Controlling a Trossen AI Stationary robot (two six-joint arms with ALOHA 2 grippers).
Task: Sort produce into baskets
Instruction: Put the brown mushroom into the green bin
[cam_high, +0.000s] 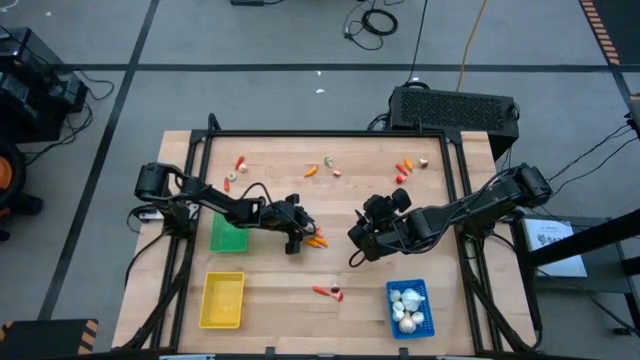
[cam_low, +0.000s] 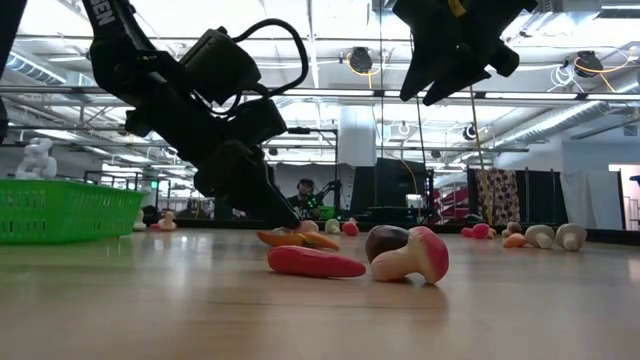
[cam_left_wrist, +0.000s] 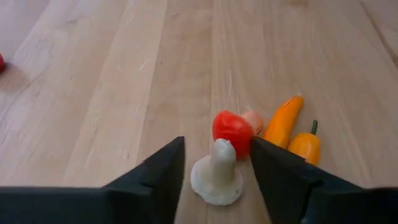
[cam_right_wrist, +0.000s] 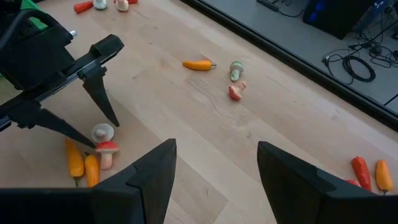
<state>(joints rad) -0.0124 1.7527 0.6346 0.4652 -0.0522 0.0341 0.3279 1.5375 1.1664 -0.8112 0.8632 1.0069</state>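
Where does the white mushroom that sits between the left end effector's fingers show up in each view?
High view: hidden under the left end effector, mid-table.
Low view: not distinguishable; the left arm blocks that spot.
Left wrist view: white mushroom at bottom centre, between the open fingers.
Right wrist view: lower left, by the left arm's fingertips.
Shared landmark: the two orange peppers beside it.

- green basket (cam_high: 228, 236) left of centre; yellow basket (cam_high: 222, 300) near left; blue basket (cam_high: 410, 307) near right, holding white bulbs (cam_high: 406, 310);
- white mushroom (cam_left_wrist: 216, 177); red-capped mushroom (cam_left_wrist: 233, 129); orange peppers (cam_left_wrist: 283, 121);
- pale wooden table (cam_high: 270, 270)
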